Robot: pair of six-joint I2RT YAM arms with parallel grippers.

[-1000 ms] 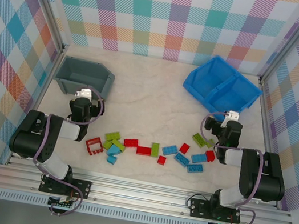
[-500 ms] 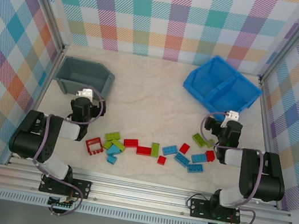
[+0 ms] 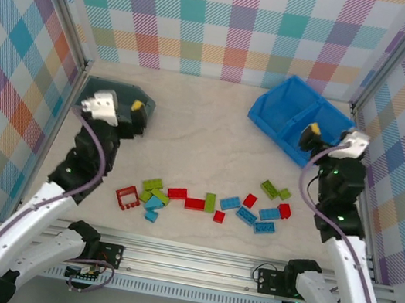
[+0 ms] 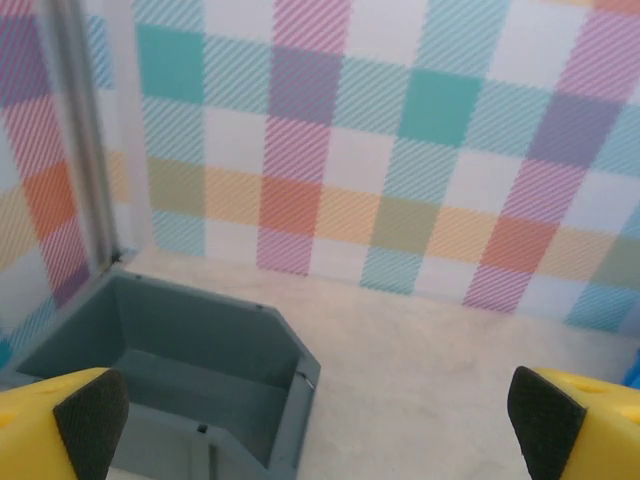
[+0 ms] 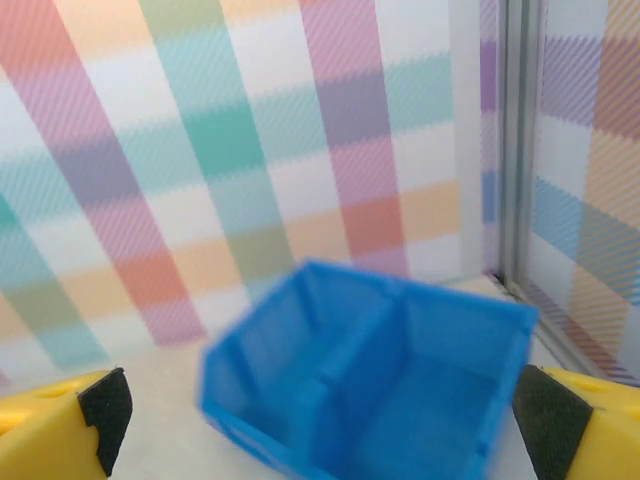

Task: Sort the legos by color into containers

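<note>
The legos lie in a loose row across the near middle of the table: a red open frame [image 3: 128, 197], lime green bricks [image 3: 153, 184], red bricks [image 3: 195, 203] and light blue bricks [image 3: 230, 202]. The grey bin [image 3: 148, 103] [image 4: 180, 370] stands at the back left, and the blue two-compartment bin [image 3: 288, 113] [image 5: 380, 370] at the back right. My left gripper [image 3: 132, 115] [image 4: 318, 430] hovers open over the grey bin's near side, nothing between its fingers. Above the blue bin's near right corner, my right gripper [image 3: 316, 140] [image 5: 328, 415] is open and empty. Both bins look empty.
Plaid walls close in the table at the back and both sides, with metal posts [image 3: 84, 68] in the back corners. Bare table lies between the two bins and between the bins and the row of bricks.
Both arms have risen from their folded pose beside the bricks. The left gripper swung back-left over the grey bin, and the right one back-right to the blue bin. No brick moved.
</note>
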